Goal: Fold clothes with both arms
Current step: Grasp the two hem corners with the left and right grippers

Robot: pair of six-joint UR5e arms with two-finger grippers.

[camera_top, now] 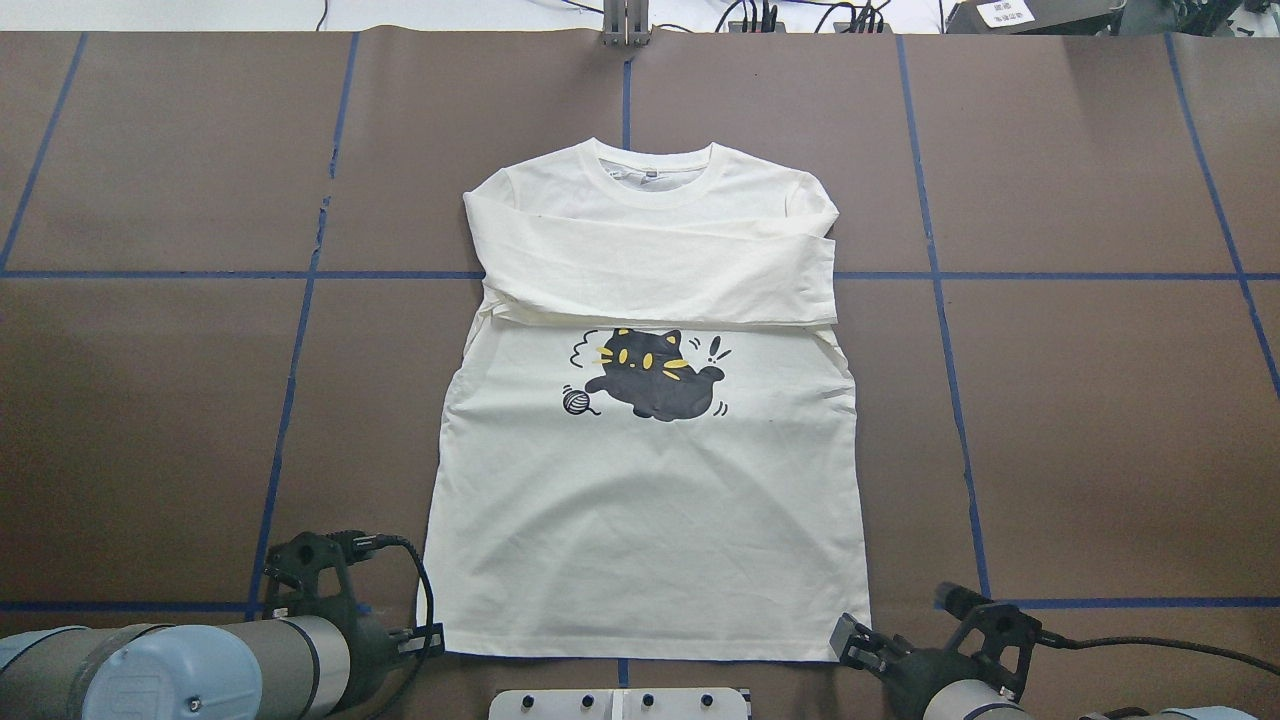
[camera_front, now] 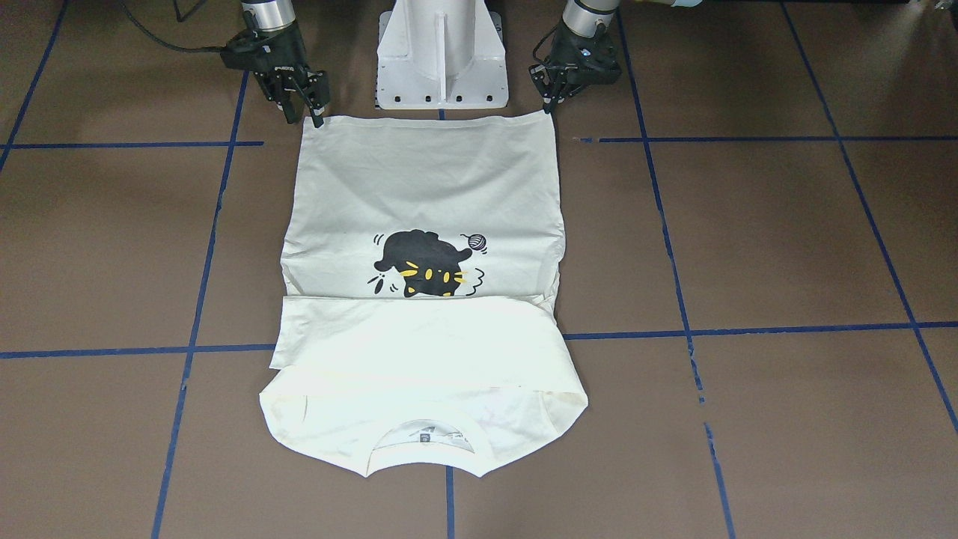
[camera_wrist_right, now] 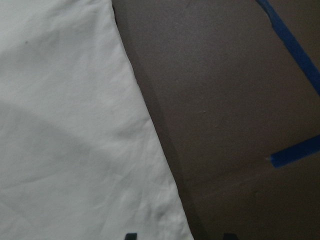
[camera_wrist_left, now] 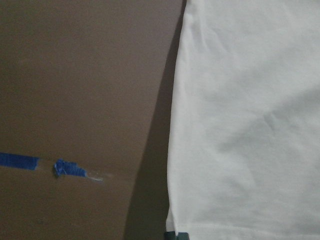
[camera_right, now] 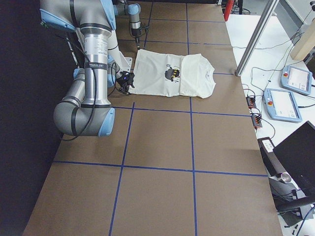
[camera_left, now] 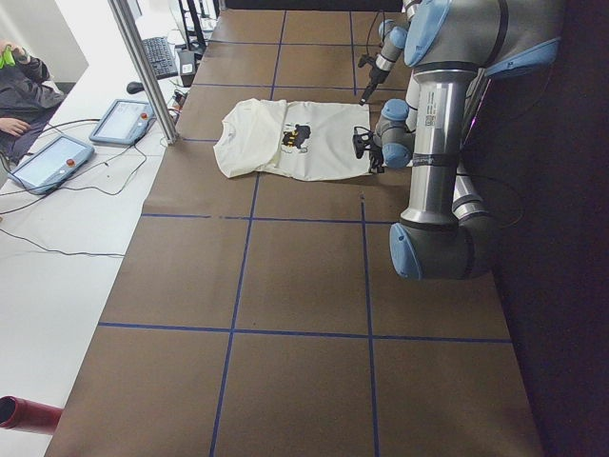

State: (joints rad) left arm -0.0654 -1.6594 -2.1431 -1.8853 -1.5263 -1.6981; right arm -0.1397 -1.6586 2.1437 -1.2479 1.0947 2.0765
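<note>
The cream long-sleeved T-shirt (camera_front: 426, 187) lies flat on the brown table, cat print up, both sleeves folded across the chest, hem toward the robot; it also shows in the overhead view (camera_top: 650, 520). My left gripper (camera_front: 551, 108) sits at its hem corner (camera_top: 432, 637). In the left wrist view its fingertips (camera_wrist_left: 176, 235) meet at the corner, shut on the T-shirt (camera_wrist_left: 250, 125). My right gripper (camera_front: 303, 116) is at the other hem corner (camera_top: 848, 640). It is open (camera_wrist_right: 180, 236), with its jaws on either side of the shirt's edge (camera_wrist_right: 65, 125).
The white pedestal base (camera_front: 441, 60) stands between the arms just behind the hem. Blue tape lines (camera_top: 290, 400) cross the table. Beyond the collar end are a metal pole (camera_left: 143, 67), teach pendants (camera_left: 57, 157) and a seated person (camera_left: 14, 86).
</note>
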